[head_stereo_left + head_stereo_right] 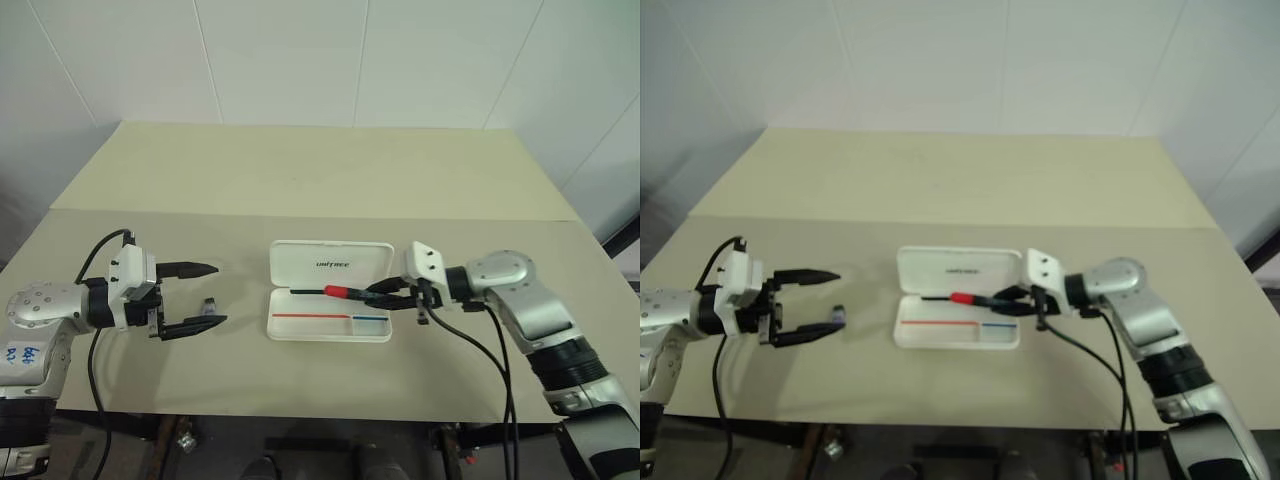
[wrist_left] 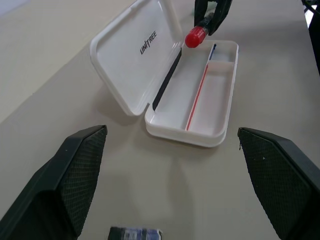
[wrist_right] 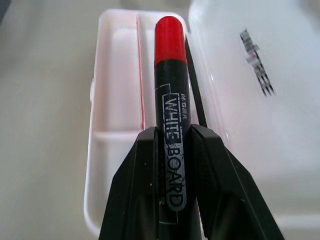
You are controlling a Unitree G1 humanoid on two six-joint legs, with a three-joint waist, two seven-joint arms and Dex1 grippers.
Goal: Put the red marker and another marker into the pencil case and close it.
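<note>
Glossy red-capped marker (image 3: 170, 90) pinched above the rounded white case (image 1: 330, 325)

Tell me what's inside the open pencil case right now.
Nothing lies in the pencil case tray; its divided compartments look bare. The red marker hangs above it in the right gripper.

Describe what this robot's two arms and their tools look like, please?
Both arms are silver-grey metal with rounded joints and black bands. Each carries a white boxy wrist block trailing a black cable. The left tool and right tool each have two black fingers with a fine textured inner face. Blue handwriting marks the left arm.
</note>
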